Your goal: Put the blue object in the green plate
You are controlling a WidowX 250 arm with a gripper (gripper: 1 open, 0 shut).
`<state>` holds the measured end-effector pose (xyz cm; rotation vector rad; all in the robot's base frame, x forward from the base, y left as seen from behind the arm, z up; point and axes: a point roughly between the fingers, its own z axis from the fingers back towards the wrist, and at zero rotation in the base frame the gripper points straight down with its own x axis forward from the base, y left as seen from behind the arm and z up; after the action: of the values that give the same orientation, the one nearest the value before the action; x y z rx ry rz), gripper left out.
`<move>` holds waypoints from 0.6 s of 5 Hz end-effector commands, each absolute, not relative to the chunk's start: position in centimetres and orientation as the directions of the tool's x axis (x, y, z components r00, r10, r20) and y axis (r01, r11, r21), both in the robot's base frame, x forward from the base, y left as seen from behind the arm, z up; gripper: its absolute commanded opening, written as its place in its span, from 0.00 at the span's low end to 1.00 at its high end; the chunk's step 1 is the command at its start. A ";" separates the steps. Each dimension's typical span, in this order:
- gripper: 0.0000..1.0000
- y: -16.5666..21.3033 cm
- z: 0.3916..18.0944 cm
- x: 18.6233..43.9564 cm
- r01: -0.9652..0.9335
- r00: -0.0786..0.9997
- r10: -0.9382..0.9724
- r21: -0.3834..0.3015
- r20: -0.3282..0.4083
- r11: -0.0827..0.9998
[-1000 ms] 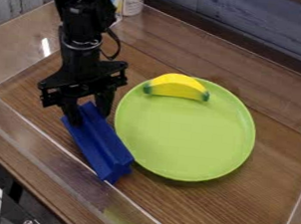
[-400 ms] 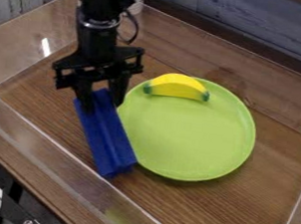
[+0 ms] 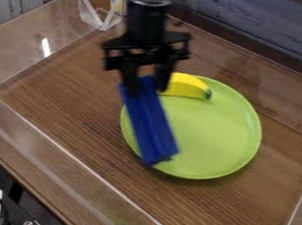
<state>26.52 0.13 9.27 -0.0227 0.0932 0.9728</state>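
Over the left half of the green plate (image 3: 213, 131), the gripper (image 3: 143, 81) points down with its jaws closed on the upper end of the blue bar (image 3: 149, 127). That bar hangs slanted, its lower end above the plate's near-left rim. At the far rim lies a yellow banana toy (image 3: 188, 86), just beside the bar. Open plate surface spreads to the right. Clear walls (image 3: 17, 132) border the wooden table (image 3: 60, 106).

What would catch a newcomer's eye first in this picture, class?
The blue bar hangs from the shut gripper at the centre, slanting down over the green plate. That big plate fills the right of the wooden table, with a yellow banana toy at its far rim.
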 end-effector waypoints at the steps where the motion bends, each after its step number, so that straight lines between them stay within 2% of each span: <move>1: 0.00 1.8 10.0 27.0 -0.837 0.547 0.835 -0.016 -0.062 0.547; 3: 0.00 -0.9 10.0 27.7 -0.810 0.586 0.806 -0.027 -0.081 0.586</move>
<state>26.97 -0.86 8.89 -0.0428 0.1029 0.9468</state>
